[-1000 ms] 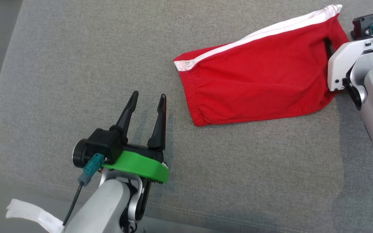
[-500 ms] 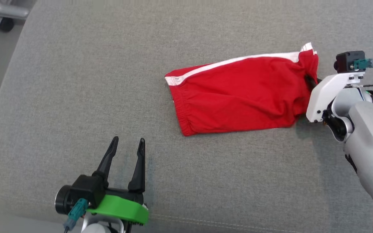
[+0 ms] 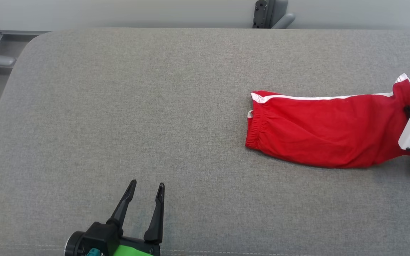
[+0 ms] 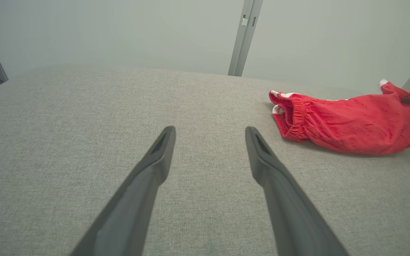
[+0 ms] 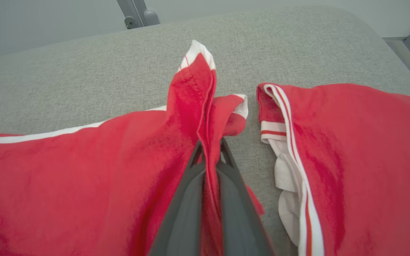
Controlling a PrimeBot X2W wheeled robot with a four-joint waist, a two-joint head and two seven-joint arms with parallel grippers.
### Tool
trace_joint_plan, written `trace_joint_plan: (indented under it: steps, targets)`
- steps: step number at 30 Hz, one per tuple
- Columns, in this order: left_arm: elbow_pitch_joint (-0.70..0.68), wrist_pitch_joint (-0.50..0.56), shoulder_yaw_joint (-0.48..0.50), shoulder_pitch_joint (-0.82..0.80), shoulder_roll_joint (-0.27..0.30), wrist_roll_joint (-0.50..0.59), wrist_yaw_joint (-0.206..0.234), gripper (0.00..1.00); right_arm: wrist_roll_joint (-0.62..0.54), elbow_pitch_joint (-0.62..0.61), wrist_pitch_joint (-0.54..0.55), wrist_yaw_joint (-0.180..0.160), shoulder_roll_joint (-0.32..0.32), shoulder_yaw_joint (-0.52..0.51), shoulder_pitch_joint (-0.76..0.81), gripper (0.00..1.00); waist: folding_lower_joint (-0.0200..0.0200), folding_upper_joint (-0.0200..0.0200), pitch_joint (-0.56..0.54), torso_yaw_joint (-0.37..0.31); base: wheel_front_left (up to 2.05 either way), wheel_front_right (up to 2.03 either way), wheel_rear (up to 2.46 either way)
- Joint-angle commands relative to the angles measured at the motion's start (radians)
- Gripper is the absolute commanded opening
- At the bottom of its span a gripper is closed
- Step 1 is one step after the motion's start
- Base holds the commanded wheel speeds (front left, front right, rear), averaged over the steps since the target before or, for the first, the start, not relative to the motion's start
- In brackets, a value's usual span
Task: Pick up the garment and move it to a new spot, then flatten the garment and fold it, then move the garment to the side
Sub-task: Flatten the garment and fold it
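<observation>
Grey fabric cushion, pale wall behind, metal post past the far edge. Red garment lies on the cushion's right side, its right end lifted. My right gripper is pinched tight on its white-trimmed corner, another red fold just beside. My left gripper has its jaws wide, holds nothing, well apart from the garment, bare cushion between.

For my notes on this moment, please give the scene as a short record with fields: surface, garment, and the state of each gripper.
surface: grey fabric pad
garment: red garment with white stripes, lying on the pad's right part, elastic end toward the robot's left
left gripper: open, empty, over bare pad, apart from the garment
right gripper: shut on a raised fold at the garment's right end
</observation>
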Motion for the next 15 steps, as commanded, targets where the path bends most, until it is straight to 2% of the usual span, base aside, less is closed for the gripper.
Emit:
trace_joint_plan:
  steps: [1,4,11,14,15]
  targets:
    - [0.009,-0.004,0.015,0.030,-0.015,0.014,-0.017,1.00,-0.027,-0.010,-0.018,0.000,0.016,-0.008,-0.018,0.00,0.0001,0.0105,-0.017,0.009,0.00,0.00,0.00]
    - [0.016,-0.003,0.022,0.042,-0.027,0.027,-0.031,1.00,-0.042,-0.041,-0.015,0.000,0.047,0.004,-0.021,0.00,0.0001,0.0105,-0.025,0.014,0.00,0.00,0.00]
    - [0.030,-0.003,0.048,0.056,-0.058,0.052,-0.059,1.00,-0.039,-0.232,0.031,-0.001,0.202,0.067,0.021,0.00,0.0001,0.0105,-0.030,0.030,0.00,0.00,0.00]
    - [0.037,-0.003,0.056,0.047,-0.065,0.063,-0.069,1.00,-0.081,-0.257,0.049,-0.001,0.257,0.073,0.037,0.00,0.0001,0.0105,-0.019,0.037,0.00,0.00,0.00]
    - [0.043,-0.003,0.060,0.035,-0.068,0.070,-0.077,1.00,-0.128,-0.245,0.057,-0.001,0.288,0.078,0.042,0.00,0.0001,0.0105,-0.009,0.043,0.00,0.00,0.00]
